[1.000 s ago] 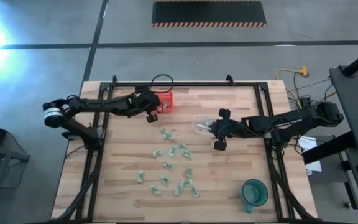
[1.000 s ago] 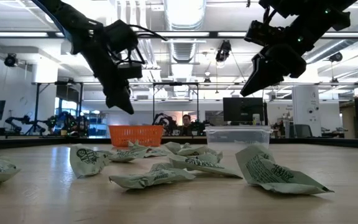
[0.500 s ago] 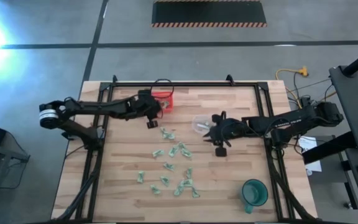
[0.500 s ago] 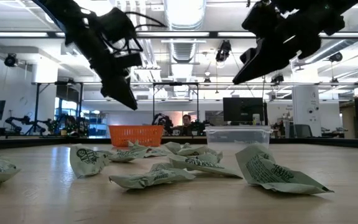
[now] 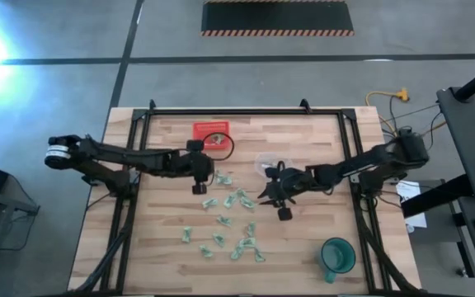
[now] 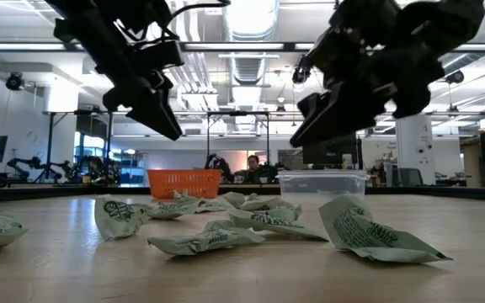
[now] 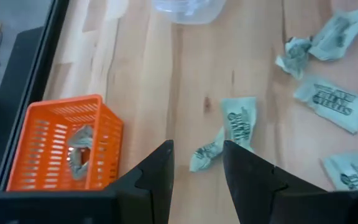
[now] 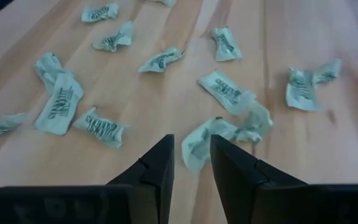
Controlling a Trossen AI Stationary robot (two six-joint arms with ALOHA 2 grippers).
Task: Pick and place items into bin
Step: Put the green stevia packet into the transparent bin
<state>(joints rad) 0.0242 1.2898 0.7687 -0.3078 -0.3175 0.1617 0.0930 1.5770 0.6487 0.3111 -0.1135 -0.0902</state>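
Several pale green crinkly items [image 5: 231, 216] lie scattered on the wooden table [image 5: 320, 223]. The orange-red bin [image 5: 211, 132] stands at the far left; one item [image 7: 79, 140] lies inside it. My left gripper [image 5: 211, 175] [image 7: 197, 168] hangs open above the table between the bin and the nearest items [image 7: 235, 121]. My right gripper [image 5: 264, 195] [image 8: 190, 163] is open too, slanting down over the right side of the pile, with one crumpled item [image 8: 199, 140] just beyond its fingertips. Both grippers hold nothing.
A clear plastic tub [image 5: 266, 163] stands on the table just beyond the right gripper. A green mug [image 5: 336, 254] sits at the near right. Black frame rails [image 5: 130, 206] run along the table's left and right sides. Bare wood lies at the near left.
My left gripper has swung from beside the bin toward the table's near edge, to the far end of the pile. My right gripper has gone from the clear tub leftward and down toward the items, tipping its fingers lower.
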